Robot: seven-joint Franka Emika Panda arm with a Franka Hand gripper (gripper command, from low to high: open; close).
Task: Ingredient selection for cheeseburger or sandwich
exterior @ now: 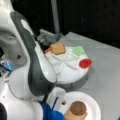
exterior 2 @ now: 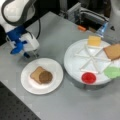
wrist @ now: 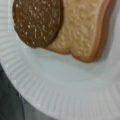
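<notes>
A white paper plate (exterior 2: 30,85) at a front view's lower left carries a tan bread square (exterior 2: 36,73) with the dark brown round patty (exterior 2: 46,77) on top. The wrist view looks down at a slant on that patty (wrist: 36,21), bread (wrist: 82,30) and plate rim (wrist: 62,90). My gripper (exterior 2: 31,54) hangs open and empty just above the plate's far edge. The white divided tray (exterior 2: 75,62) holds the cheese square (exterior 2: 94,40), a second bread square (exterior 2: 113,51), the green leaf (exterior 2: 113,72) and the red disc (exterior 2: 88,77).
In a front view my arm's white and grey body (exterior: 32,65) hides the tray's left side and the cheese. A small orange object (exterior 2: 81,28) and grey equipment (exterior 2: 85,15) lie behind the tray. The grey table (exterior 2: 75,105) ends at a dark perforated edge.
</notes>
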